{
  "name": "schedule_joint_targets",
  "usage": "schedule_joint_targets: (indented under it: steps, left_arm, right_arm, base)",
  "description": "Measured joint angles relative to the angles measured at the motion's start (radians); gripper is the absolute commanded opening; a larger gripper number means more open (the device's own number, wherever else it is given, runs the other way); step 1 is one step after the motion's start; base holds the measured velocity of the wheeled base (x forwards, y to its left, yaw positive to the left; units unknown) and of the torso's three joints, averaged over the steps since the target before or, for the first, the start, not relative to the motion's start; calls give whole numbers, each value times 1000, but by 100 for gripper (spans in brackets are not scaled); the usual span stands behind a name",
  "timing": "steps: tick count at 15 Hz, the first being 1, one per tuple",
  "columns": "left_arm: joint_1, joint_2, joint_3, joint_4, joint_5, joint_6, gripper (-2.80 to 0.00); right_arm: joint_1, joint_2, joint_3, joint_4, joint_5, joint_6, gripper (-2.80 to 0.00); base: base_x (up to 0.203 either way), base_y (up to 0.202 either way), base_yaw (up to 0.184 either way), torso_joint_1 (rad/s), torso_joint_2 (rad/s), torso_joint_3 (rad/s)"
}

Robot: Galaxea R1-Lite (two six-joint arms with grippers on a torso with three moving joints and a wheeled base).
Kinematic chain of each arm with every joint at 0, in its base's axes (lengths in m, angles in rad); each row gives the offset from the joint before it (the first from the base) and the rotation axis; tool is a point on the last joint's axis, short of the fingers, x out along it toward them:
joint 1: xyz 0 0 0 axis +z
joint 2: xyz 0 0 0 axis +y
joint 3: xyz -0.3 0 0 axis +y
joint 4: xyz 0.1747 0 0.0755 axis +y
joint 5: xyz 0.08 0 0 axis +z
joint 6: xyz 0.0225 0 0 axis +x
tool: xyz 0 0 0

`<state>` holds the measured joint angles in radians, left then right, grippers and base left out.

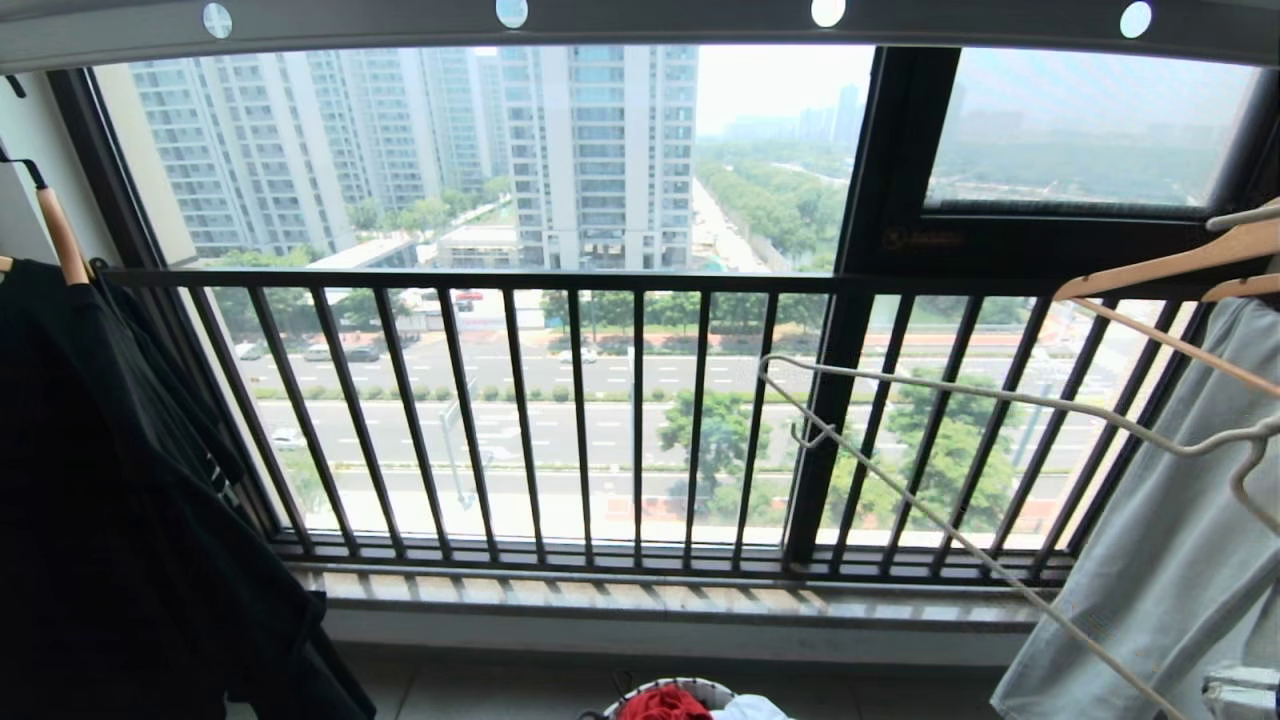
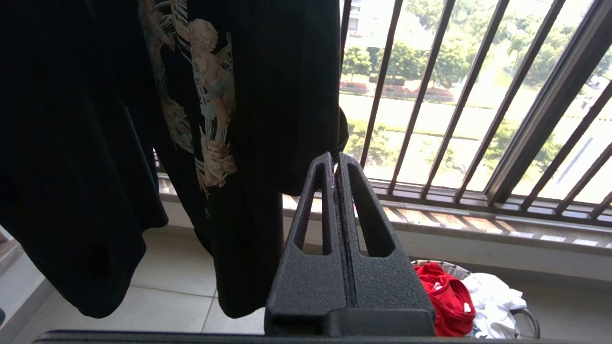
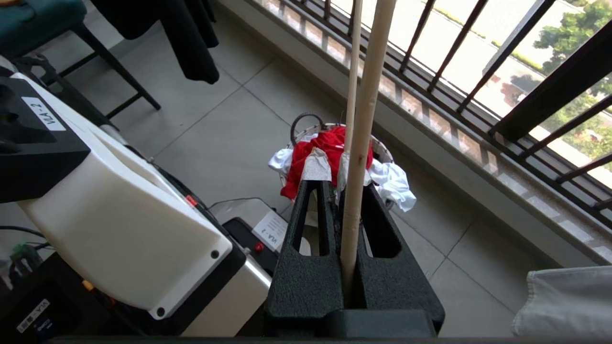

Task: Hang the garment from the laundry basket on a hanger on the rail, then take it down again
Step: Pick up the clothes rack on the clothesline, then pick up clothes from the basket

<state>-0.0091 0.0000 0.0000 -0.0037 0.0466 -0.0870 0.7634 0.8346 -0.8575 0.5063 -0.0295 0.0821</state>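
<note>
The grey rail (image 1: 660,22) with round white holes runs overhead. Below it on the right the off-white wire hanger (image 1: 960,538) is off the rail and tilted in front of the window bars. My right gripper (image 3: 334,173) is shut on one thin arm of the hanger (image 3: 363,95). On the floor beneath stands the laundry basket (image 1: 665,685), its rim (image 3: 381,148) showing, with the red garment (image 3: 327,143) crumpled inside (image 1: 663,704). My left gripper (image 2: 336,160) is shut on nothing, low beside a black shirt, with the garment (image 2: 442,296) past it.
A black T-shirt (image 1: 120,500) hangs on a wooden hanger at the left. A pale shirt (image 1: 1180,560) hangs on wooden hangers at the right. The barred window railing (image 1: 600,420) spans the front. A white shirt (image 3: 394,179) spills over the basket. My base (image 3: 119,224) stands close by.
</note>
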Motion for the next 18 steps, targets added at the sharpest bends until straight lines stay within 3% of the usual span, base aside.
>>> schedule_joint_targets:
  steps: [4, 6, 11, 13, 18]
  left_arm:
    - [0, 0, 0, 0, 0, 0, -280]
    - [0, 0, 0, 0, 0, 0, -280]
    - [0, 0, 0, 0, 0, 0, -280]
    - [0, 0, 0, 0, 0, 0, -280]
    - [0, 0, 0, 0, 0, -1, -280]
  right_arm:
    - [0, 80, 46, -85, 45, -18, -280]
    - [0, 147, 49, -162, 103, -31, -280]
    - [0, 335, 38, -354, 223, -138, -280]
    - [0, 399, 19, -422, 241, -167, -280]
    - [-3, 480, 6, -449, 260, -239, -280]
  base:
    - [0, 0, 0, 0, 0, 0]
    - [0, 0, 0, 0, 0, 0]
    - [0, 0, 0, 0, 0, 0]
    - [0, 0, 0, 0, 0, 0]
    - [0, 0, 0, 0, 0, 0]
